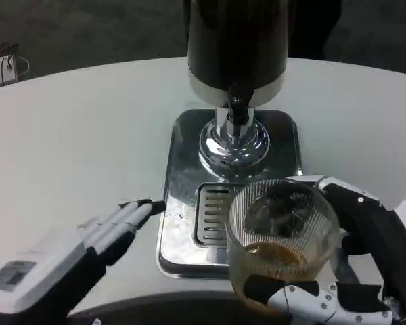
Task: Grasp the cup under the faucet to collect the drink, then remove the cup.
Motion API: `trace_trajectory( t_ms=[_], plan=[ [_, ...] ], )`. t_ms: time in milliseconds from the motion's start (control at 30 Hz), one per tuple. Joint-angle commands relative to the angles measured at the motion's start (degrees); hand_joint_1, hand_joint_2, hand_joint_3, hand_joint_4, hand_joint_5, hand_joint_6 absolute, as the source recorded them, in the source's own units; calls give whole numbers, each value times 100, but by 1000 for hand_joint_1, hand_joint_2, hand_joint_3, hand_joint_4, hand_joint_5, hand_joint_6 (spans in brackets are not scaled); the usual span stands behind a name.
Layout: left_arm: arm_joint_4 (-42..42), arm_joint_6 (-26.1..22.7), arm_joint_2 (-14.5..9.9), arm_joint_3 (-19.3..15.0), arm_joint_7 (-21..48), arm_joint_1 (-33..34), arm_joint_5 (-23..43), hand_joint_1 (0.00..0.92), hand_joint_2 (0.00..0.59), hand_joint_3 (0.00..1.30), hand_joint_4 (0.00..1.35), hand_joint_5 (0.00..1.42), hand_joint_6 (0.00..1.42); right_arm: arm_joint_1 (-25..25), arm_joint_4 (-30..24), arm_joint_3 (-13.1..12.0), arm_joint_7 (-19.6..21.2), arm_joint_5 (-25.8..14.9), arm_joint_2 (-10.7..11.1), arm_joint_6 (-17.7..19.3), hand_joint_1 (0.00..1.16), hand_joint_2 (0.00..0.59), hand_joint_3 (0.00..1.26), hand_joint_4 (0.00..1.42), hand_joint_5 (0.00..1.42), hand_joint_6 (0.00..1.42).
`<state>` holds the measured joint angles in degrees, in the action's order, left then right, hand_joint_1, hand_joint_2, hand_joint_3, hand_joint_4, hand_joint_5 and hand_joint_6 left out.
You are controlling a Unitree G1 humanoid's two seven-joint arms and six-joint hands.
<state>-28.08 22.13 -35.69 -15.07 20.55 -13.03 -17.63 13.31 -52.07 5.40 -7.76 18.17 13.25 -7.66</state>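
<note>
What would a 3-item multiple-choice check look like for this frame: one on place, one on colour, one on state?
1. Where is the ribbed glass cup?
A. under the faucet
B. off to the tray's front right, in the right hand
C. on the table at far left

2. What colour is the drink in the cup?
A. amber
B. blue
C. clear green

3. What is the left hand doing?
A. gripping the faucet
B. holding the cup
C. holding nothing, fingers extended toward the tray

Key: 1 B, the right hand grips the cup clear of the faucet. 2 A, amber liquid sits low in the glass. 3 C, its fingertips lie by the edge of the silver tray.
</note>
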Motion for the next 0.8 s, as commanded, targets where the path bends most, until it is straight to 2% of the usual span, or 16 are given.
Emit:
trace_trajectory(
  t_ms=[33,367,800],
  plan=[
    [-531,23,-72,-27,164,-275,-232,0,56,10,0,0,34,-142,-266,-274,-215,-258,127,149,955,160,1061,1224,1370,1424],
    [-1085,-116,5,-234,194,-590,-484,0,60,0,0,0,0,-158,-413,-547,-496,-452,238,242,961,155,1061,1224,1370,1424],
    [-1128,-204,3,-241,208,-616,-570,0,59,0,0,0,0,124,-598,-720,-623,-560,296,316,960,140,1061,1224,1356,1420]
  ],
)
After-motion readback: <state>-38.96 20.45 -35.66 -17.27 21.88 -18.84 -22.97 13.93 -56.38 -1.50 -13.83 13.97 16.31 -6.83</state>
